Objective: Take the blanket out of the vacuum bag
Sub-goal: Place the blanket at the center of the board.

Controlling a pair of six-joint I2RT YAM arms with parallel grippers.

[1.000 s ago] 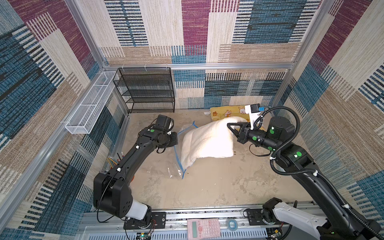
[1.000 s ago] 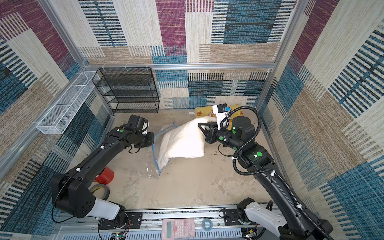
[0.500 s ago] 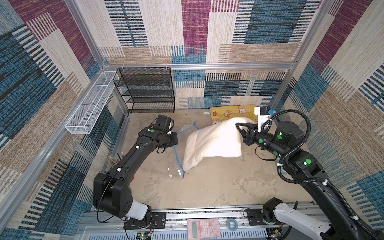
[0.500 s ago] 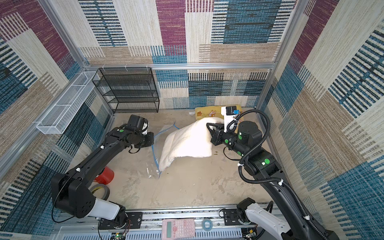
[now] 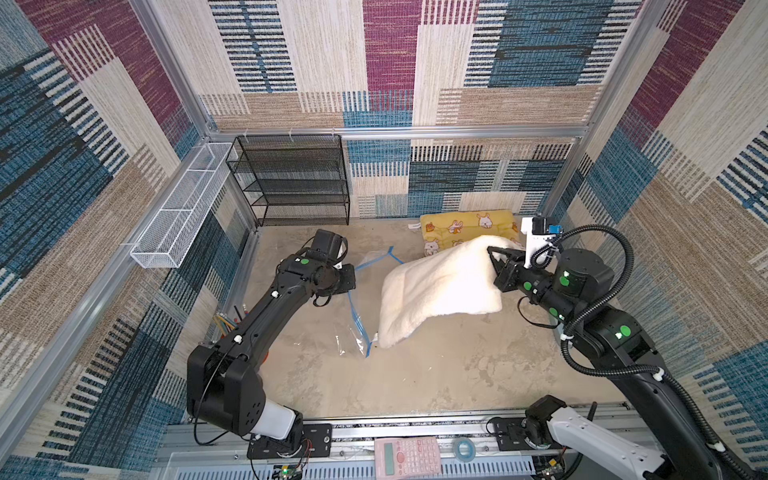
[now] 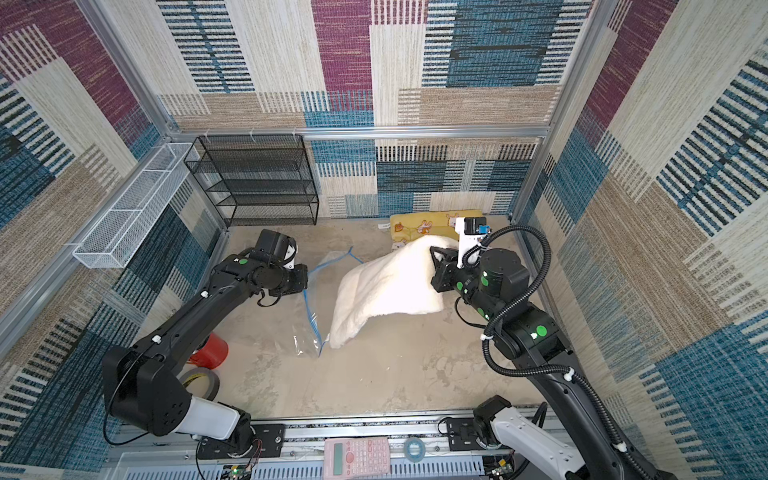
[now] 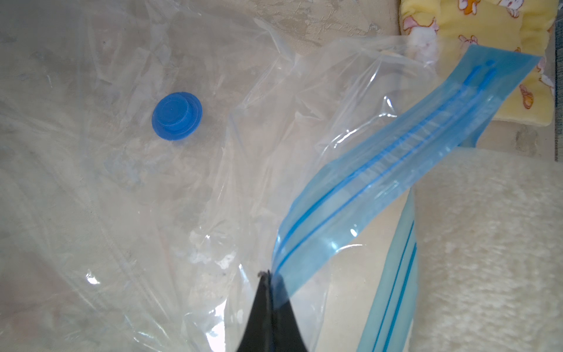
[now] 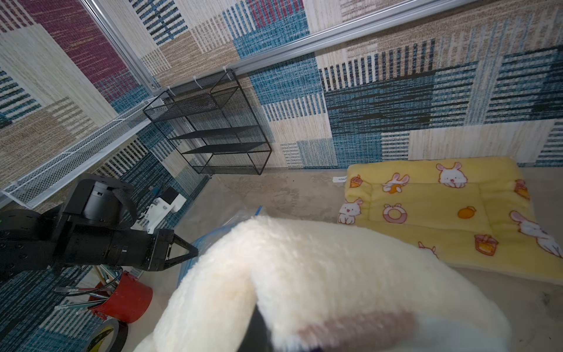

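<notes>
Trouble would start at the mouth of the vacuum bag (image 5: 356,328). There the lowest corner of the blanket (image 5: 440,286) touches the desk (image 5: 415,374) just beside the bag's blue edge, and I cannot tell whether that corner is quite free. If it is caught, a further pull would likely drag the whole bag along. The left claw (image 7: 268,275) is clenched on the bag's zip strip (image 7: 380,170), a thin, slick hold that could slide out under such a tug. The right claw (image 5: 490,253), beyond the bag, is clenched on the blanket's raised edge. Plush this thick may creep out of a small pinch and drop back across the mouth.

The desk is bare, mottled sandy grey. On the near side of the bag a pink calculator (image 5: 407,455) lies on the front rail, and a red cup (image 6: 212,351) stands by the left arm. Beyond the bag lie a yellow rabbit-print pad (image 5: 465,226) and a black mesh shelf (image 5: 291,183) at the back wall. Woven panels in blue, plum and beige close the room in.
</notes>
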